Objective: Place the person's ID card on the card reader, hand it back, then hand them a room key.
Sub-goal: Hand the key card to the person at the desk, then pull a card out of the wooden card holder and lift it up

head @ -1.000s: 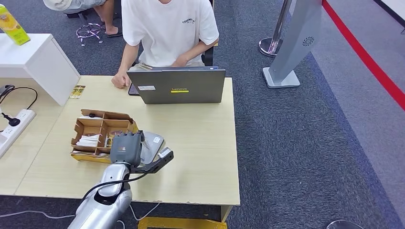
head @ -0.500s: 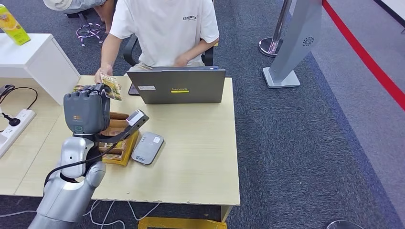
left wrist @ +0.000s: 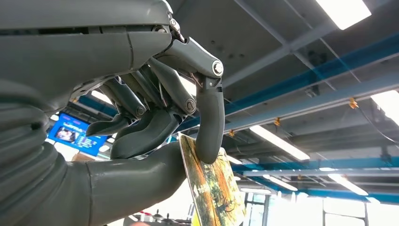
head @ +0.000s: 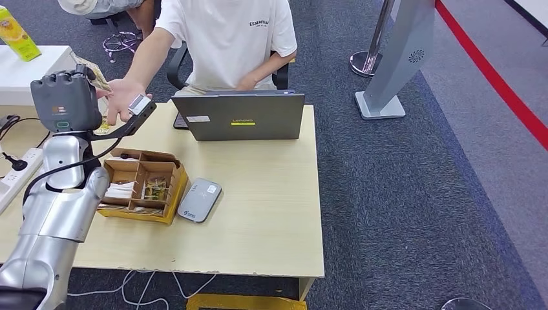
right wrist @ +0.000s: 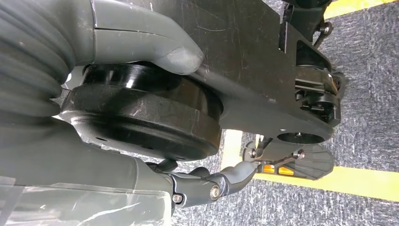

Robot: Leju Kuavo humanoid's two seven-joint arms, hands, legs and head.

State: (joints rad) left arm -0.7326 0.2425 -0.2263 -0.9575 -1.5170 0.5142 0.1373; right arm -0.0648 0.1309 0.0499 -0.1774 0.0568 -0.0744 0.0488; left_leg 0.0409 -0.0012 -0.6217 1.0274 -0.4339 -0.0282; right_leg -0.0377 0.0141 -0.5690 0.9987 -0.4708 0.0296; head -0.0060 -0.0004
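The table (head: 271, 213) carries the desk gear, largest first: a grey laptop (head: 239, 116) lettered "Lenovo" at the far edge; a divided cardboard box (head: 139, 184) on the near left, apparently stocked with cards; the grey card reader (head: 200, 199) just right of it, bare. The left hand (head: 68, 100), raised at far left, pinches the patterned ID card (left wrist: 211, 193) between thumb and finger; the person's hand (head: 119, 97) reaches beside it, so the hand-back looks under way; their shirt reads "ESSENTIALS". The right hand (right wrist: 141, 155) hangs low; it is open and empty.
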